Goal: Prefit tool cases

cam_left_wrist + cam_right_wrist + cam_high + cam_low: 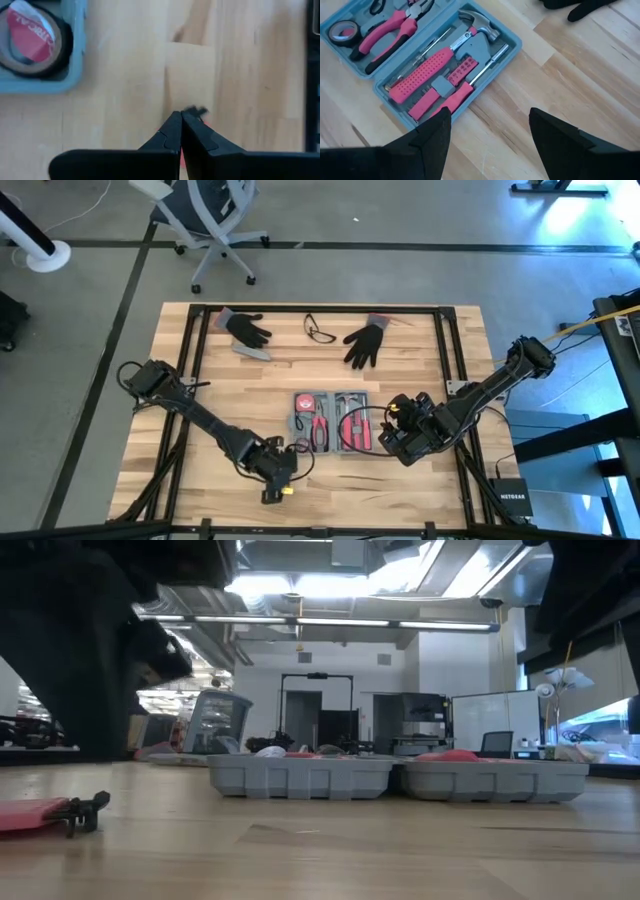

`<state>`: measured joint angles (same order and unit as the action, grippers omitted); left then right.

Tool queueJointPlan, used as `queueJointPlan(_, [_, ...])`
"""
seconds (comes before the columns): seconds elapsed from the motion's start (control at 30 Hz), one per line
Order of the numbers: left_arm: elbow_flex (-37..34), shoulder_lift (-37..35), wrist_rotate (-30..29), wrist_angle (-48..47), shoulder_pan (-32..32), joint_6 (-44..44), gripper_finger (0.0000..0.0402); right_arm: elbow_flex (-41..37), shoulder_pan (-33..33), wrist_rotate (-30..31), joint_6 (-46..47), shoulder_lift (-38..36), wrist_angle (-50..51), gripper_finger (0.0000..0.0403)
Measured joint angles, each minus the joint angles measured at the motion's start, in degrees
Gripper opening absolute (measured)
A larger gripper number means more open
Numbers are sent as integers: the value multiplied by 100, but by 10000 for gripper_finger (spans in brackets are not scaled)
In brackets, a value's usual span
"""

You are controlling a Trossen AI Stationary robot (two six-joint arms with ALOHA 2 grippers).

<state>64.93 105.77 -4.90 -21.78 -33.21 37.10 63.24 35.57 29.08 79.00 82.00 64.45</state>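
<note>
Tool case (331, 423), lying open, tools seated: right gripper (395, 442) gaping empty beside it, left gripper (280, 480) pinched shut nearby; risk—a careless nudge could spill tools.

Two dark, jointed arms are being seen; black wedge-shaped fingers (435, 135) are being shown, and a yellow fitting is being seen on the left gripper (272, 492).

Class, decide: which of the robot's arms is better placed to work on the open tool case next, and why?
Probably the right. The right gripper hangs open beside the tool case, facing its tools; the left gripper is shut, nearer the table's front edge.
</note>
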Motion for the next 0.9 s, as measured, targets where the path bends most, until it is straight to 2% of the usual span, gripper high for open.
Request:
queueJointPlan(0.3, [-2, 245, 317, 170, -17, -103, 0, 0, 0, 13, -2, 0, 10, 257])
queueJointPlan(0.9, [7, 49, 210, 88, 20, 196, 0, -2, -9, 81, -2, 0, -2, 257])
